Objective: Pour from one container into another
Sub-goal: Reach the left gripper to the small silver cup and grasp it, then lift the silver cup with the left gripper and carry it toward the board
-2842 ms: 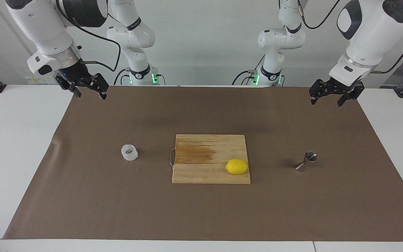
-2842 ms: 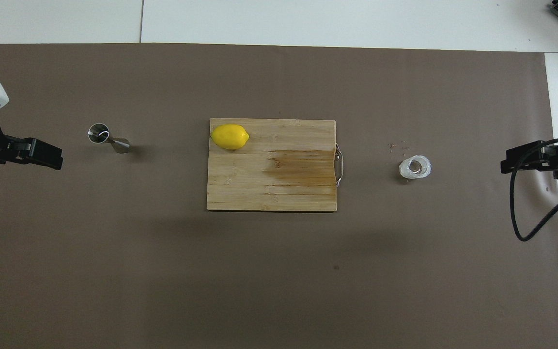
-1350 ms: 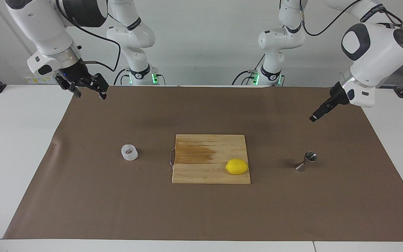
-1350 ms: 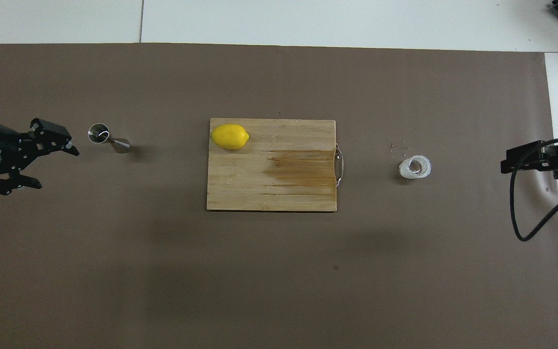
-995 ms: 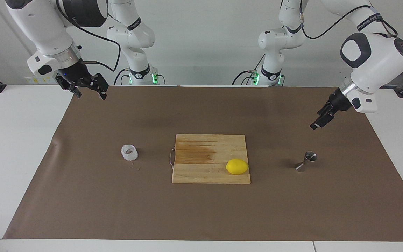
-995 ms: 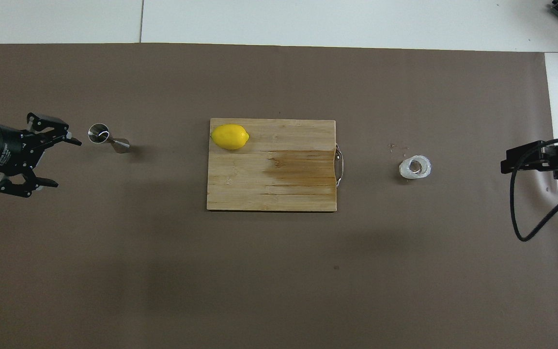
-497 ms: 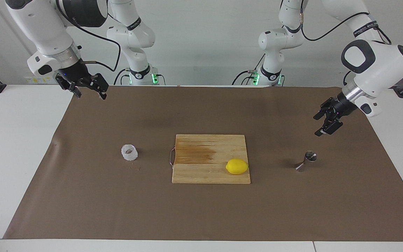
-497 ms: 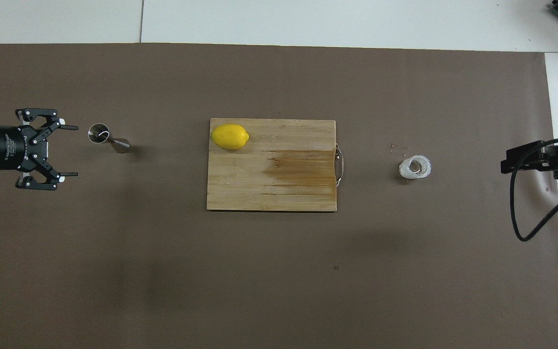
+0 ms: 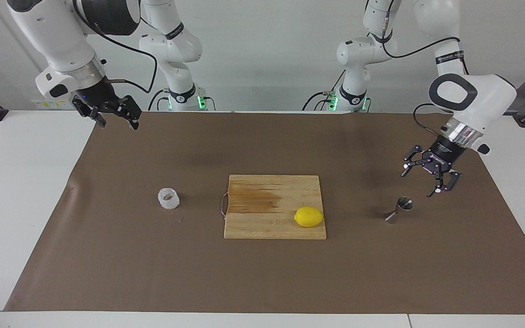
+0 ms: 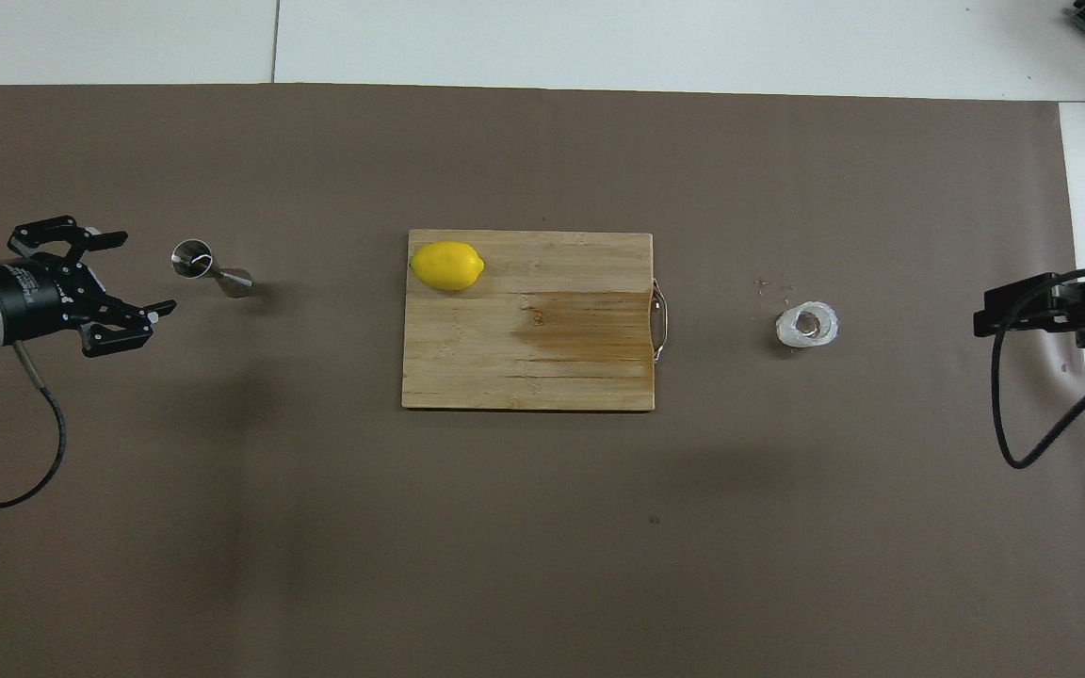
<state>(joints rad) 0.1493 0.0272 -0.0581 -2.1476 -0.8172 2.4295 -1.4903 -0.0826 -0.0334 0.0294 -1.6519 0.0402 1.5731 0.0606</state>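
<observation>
The white bumpy cup (image 9: 168, 199) (image 10: 807, 325) stands on the brown mat toward the right arm's end of the table. Toward the left arm's end stands the steel jigger (image 9: 399, 209) (image 10: 208, 270), upright, its open mouth up. My left gripper (image 9: 418, 184) (image 10: 147, 271) hangs open over the mat just beside the jigger, tilted down toward it and not touching it. Over the mat's edge at the right arm's end, my right gripper (image 9: 119, 126) (image 10: 980, 322) waits open and holds nothing, well away from the cup.
A wooden cutting board (image 9: 262, 225) (image 10: 505, 367) lies at the middle of the mat (image 9: 262, 273), between cup and jigger. A yellow lemon (image 9: 308, 217) (image 10: 447, 266) rests on the board. Small crumbs (image 9: 177, 219) lie by the cup.
My left arm has swung down and turned its open gripper toward the jigger, ending close beside it. The right arm, cup, jigger, board and lemon have not moved.
</observation>
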